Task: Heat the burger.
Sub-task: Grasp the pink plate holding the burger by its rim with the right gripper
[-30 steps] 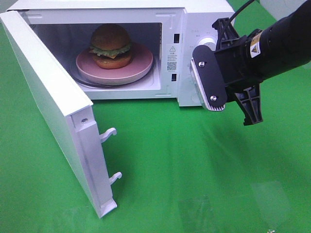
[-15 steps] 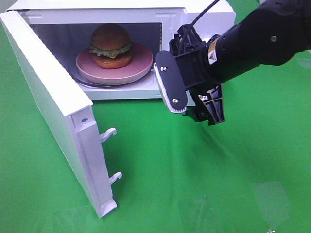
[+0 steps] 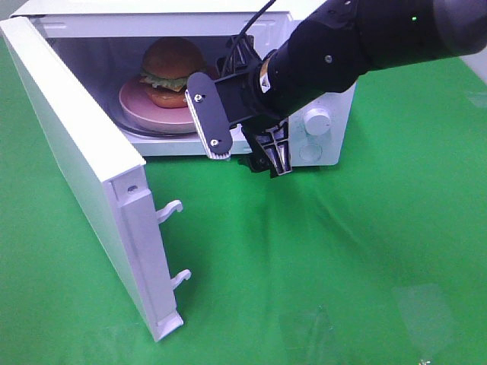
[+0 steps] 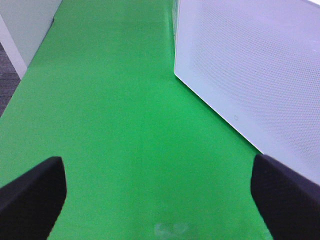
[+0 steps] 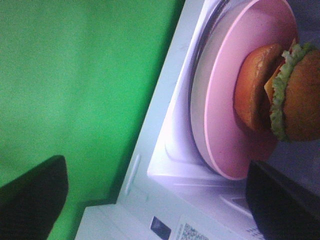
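One step appears done: burger (image 3: 173, 72) sits on plate (image 3: 135, 106) inside microwave (image 3: 319, 144). Door (image 3: 84, 175) open; closing and starting remain. Both grippers, right (image 3: 245, 144) and left (image 4: 160, 200), spread, empty.

burger (image 3: 171, 70) on plate (image 3: 144, 110), microwave (image 3: 312, 141) open
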You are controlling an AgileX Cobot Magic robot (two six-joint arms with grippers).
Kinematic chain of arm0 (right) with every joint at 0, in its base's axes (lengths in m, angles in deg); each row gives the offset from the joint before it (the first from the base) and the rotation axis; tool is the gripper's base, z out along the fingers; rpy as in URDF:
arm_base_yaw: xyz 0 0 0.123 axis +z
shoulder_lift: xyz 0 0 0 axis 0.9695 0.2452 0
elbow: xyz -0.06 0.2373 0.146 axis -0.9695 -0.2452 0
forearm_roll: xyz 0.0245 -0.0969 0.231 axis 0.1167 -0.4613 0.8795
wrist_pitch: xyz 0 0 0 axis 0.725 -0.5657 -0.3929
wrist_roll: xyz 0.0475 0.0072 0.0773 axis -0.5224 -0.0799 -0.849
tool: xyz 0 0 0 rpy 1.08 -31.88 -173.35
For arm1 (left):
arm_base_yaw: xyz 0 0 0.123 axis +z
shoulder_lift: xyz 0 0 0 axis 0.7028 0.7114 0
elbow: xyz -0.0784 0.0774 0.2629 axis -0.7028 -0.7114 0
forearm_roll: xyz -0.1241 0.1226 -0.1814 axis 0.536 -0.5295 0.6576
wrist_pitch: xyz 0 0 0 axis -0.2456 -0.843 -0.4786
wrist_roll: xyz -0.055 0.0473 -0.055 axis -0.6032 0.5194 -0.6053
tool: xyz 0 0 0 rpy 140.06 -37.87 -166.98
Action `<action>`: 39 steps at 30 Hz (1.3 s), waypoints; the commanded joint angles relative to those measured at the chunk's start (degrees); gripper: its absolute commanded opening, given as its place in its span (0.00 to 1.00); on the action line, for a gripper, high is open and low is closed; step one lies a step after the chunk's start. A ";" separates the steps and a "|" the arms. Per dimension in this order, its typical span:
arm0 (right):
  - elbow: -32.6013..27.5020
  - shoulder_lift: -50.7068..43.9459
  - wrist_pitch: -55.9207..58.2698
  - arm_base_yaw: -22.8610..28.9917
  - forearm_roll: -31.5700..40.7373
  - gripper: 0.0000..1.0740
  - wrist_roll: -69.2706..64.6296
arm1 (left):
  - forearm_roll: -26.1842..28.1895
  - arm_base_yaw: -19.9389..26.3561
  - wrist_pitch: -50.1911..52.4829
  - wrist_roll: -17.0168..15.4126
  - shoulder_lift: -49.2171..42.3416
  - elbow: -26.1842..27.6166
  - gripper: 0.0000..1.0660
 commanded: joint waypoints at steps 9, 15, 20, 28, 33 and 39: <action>10.83 9.97 0.17 -0.17 -0.29 0.85 -0.92 | 0.17 0.17 0.23 -0.06 -0.92 -0.06 0.88; 14.95 13.58 0.06 -0.92 -0.11 0.84 -1.03 | 0.17 0.17 0.23 -0.06 -0.92 -0.06 0.88; 18.39 16.27 0.06 -2.06 -0.11 0.84 -2.46 | 0.17 0.17 0.23 -0.06 -0.92 -0.06 0.88; 25.61 21.31 0.29 -2.86 -0.11 0.83 -3.90 | -0.29 0.17 0.29 -0.06 -0.92 -0.06 0.88; 28.99 24.58 -0.06 -2.86 0.34 0.82 -3.90 | -1.78 0.17 0.29 -0.06 -0.92 -0.06 0.88; 30.83 26.81 -0.34 -2.86 1.20 0.82 -3.78 | -2.01 0.17 0.29 -0.06 -0.92 -0.06 0.88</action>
